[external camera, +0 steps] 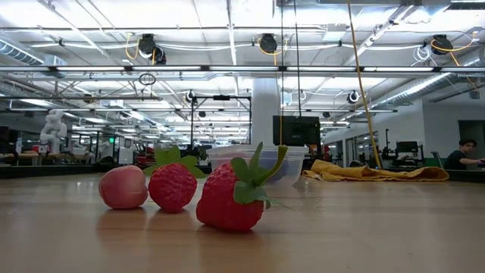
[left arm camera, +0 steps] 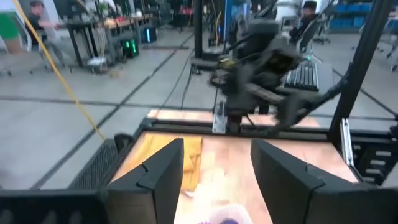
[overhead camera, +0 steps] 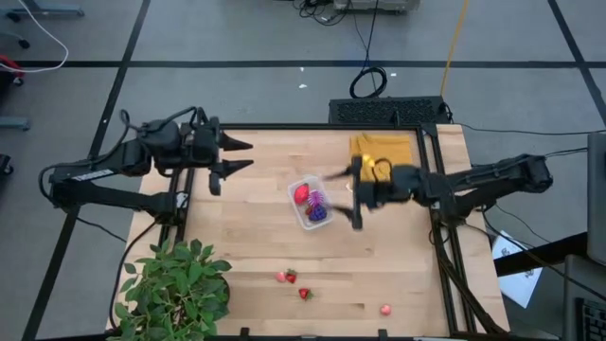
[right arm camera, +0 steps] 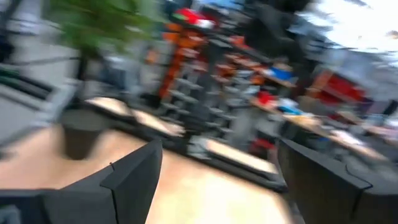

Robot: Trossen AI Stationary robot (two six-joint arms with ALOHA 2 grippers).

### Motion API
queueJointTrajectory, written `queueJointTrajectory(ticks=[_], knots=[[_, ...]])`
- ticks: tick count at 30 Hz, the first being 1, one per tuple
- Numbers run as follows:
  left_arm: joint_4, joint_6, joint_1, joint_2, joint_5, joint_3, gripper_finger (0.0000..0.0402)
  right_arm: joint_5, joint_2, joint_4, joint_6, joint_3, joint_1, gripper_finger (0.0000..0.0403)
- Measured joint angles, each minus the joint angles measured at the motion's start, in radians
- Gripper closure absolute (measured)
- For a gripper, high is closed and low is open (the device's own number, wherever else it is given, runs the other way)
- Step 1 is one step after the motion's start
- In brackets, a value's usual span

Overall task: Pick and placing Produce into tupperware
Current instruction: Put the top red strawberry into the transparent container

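The clear tupperware (overhead camera: 311, 203) stands mid-table with a red strawberry (overhead camera: 301, 194) and a purple fruit (overhead camera: 319, 212) inside; it also shows in the low view (external camera: 258, 161). Loose produce lies on the wood near the front edge: two strawberries (overhead camera: 287, 277) (overhead camera: 304, 294) and two pink pieces (overhead camera: 385, 309). In the low view I see only two strawberries (external camera: 173, 186) (external camera: 231, 199) and a pink piece (external camera: 123, 188). My left gripper (overhead camera: 241, 156) (left arm camera: 217, 180) hangs open above the table's far left, pointing toward the tupperware. My right gripper (overhead camera: 347, 199) (right arm camera: 217, 186) is open just right of the tupperware, blurred, holding nothing.
A folded mustard-yellow cloth (overhead camera: 383, 152) lies at the far right of the table. A green potted plant (overhead camera: 175, 289) stands at the near left corner. Bare wood lies between the tupperware and the loose fruit. A person (external camera: 462, 155) sits in the room beyond.
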Motion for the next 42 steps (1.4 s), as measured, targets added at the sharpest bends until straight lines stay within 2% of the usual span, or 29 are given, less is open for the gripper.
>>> queueJointTrajectory(ticks=[8,13,23,29,34,42], knots=[[-0.046,0.006,-0.012,0.016,0.000,0.000,0.0200,-0.004,0.054,-0.081,0.265,0.000,0.249,0.0096],[-0.045,0.022,-0.016,0.016,0.000,0.000,0.0206,-0.041,0.160,-0.031,0.388,0.001,0.325,0.0096],[-0.045,-0.020,-0.019,0.016,0.000,0.000,0.0199,-0.181,0.384,0.108,0.522,0.020,0.295,0.0096],[-0.048,-0.022,-0.020,0.016,0.000,0.000,0.0208,-0.187,0.514,0.099,0.550,0.084,0.276,0.0096],[-0.049,-0.019,-0.020,0.016,0.000,0.000,0.0204,-0.238,0.607,0.097,0.568,0.137,0.258,0.0096],[-0.052,-0.016,-0.019,0.015,0.000,0.000,0.0201,-0.238,0.677,0.099,0.603,0.150,0.227,0.0096]])
